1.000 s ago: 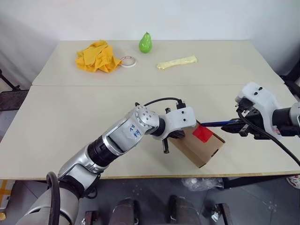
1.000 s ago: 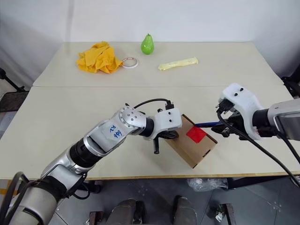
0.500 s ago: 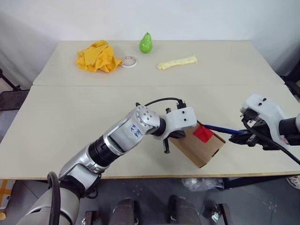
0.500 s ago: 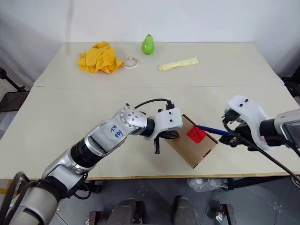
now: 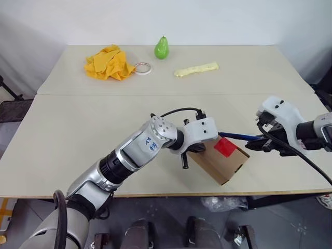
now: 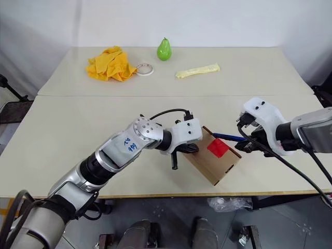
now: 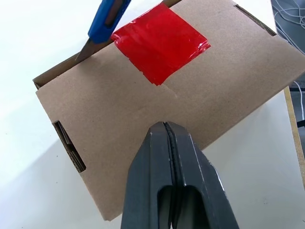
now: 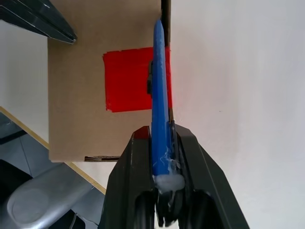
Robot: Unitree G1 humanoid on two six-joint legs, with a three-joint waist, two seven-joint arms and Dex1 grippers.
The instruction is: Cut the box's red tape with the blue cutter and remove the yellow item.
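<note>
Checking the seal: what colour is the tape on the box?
Bright red tape, clearest in the left wrist view.

Bright, even overhead light, soft faint shadows, slight glare on the red tape [image 7: 159,42], sharp focus, no blur, no visible distortion

- The surface [image 5: 78,129] is pale beige, two panels joined at a seam running 9 to 3 o'clock.
- Far panel, 11 o'clock: rumpled orange-yellow cloth [image 5: 107,63], with a small ring of tape [image 5: 141,67] just beside it at its 3 o'clock side.
- Far panel, 12 o'clock: green pear [image 5: 161,47], upright.
- Far panel, 1 o'clock: long pale yellow strip [image 5: 196,68], lying flat.
- Near panel, 5 o'clock: the box [image 5: 220,162], brown cardboard, close to the front edge, set askew to it, bearing the red tape [image 5: 225,147] on top.
</note>
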